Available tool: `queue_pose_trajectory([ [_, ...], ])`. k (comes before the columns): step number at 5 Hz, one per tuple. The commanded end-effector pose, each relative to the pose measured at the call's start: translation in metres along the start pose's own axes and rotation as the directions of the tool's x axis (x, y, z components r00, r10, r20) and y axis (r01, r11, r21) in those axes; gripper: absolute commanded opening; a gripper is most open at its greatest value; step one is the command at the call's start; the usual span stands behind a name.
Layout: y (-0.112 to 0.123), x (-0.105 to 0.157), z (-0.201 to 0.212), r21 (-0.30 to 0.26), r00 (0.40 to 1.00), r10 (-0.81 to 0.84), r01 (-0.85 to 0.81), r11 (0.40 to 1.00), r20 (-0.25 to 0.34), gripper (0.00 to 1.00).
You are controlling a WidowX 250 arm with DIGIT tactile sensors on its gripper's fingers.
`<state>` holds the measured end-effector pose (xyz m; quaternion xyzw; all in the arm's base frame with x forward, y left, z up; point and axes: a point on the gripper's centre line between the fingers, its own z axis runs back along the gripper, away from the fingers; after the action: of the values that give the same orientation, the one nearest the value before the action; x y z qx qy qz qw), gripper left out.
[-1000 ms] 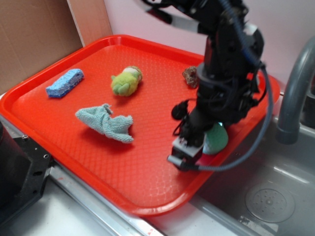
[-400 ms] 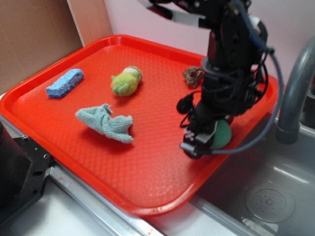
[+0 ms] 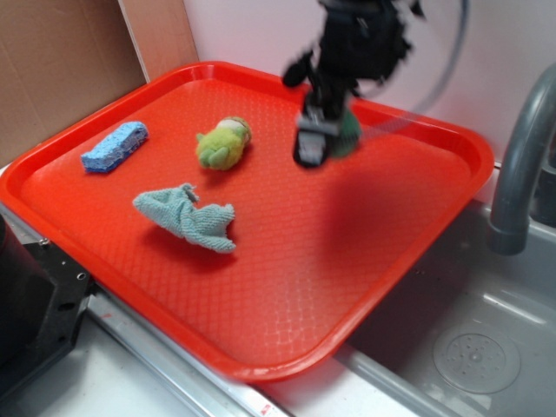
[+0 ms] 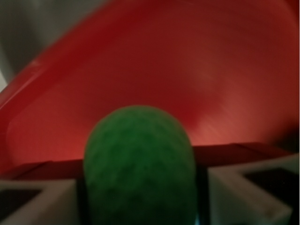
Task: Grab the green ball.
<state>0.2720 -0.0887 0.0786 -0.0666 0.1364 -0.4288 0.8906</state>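
The green ball fills the gap between my two pale fingers in the wrist view, squeezed from both sides. In the exterior view the gripper is blurred with motion, raised over the back of the red tray, and the green ball shows at its right side, held off the tray floor. The gripper is shut on the ball.
On the tray lie a yellow-green plush toy, a pale blue-green rag and a blue sponge. A grey faucet and a sink are to the right. Cardboard stands at the back left.
The arm has lifted and swung from the tray's right edge to the back middle, carrying the ball with it. The brown lump at the back is hidden behind the gripper now.
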Motion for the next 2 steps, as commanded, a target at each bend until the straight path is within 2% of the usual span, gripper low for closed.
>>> queue_pose_trajectory([
  [1,-0.039,-0.07,0.043,0.042,0.856,0.486,-0.5,0.865,0.178,0.0],
  [2,-0.072,-0.074,0.048,0.061,0.691,0.682,-0.711,0.7,0.239,0.0],
])
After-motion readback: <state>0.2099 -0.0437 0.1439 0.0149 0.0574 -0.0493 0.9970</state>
